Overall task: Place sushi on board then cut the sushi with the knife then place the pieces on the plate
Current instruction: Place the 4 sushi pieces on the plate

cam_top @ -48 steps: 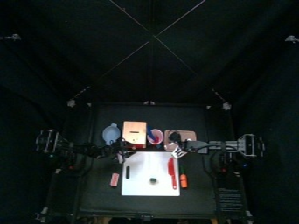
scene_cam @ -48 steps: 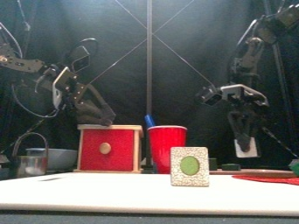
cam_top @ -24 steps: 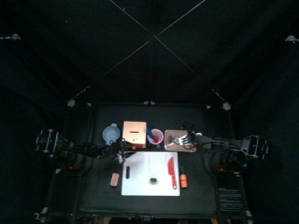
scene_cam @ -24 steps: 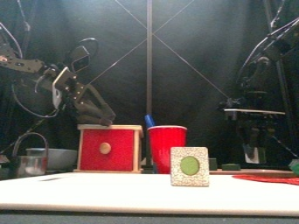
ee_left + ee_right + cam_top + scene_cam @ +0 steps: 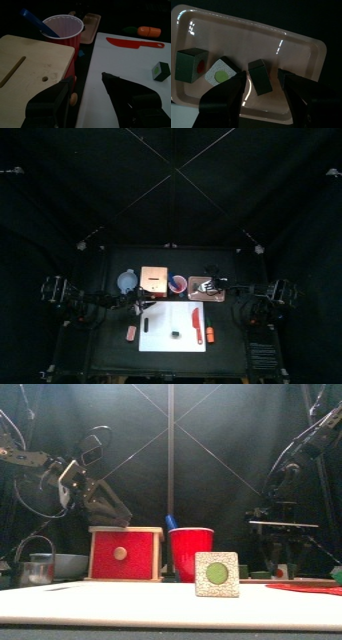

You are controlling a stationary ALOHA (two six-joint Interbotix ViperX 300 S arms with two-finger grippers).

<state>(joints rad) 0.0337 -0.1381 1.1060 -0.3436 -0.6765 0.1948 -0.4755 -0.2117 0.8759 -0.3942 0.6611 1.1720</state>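
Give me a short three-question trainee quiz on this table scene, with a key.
1. True or false: the red knife lies on the white cutting board.
2. How many sushi pieces lie on the pink tray, going by the right wrist view?
3. What stands in the red cup? A: the blue knife. B: the red knife. C: nothing.
Key: 1 true; 2 three; 3 A.

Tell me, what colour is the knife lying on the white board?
Red. The toy knife shows best in the left wrist view.
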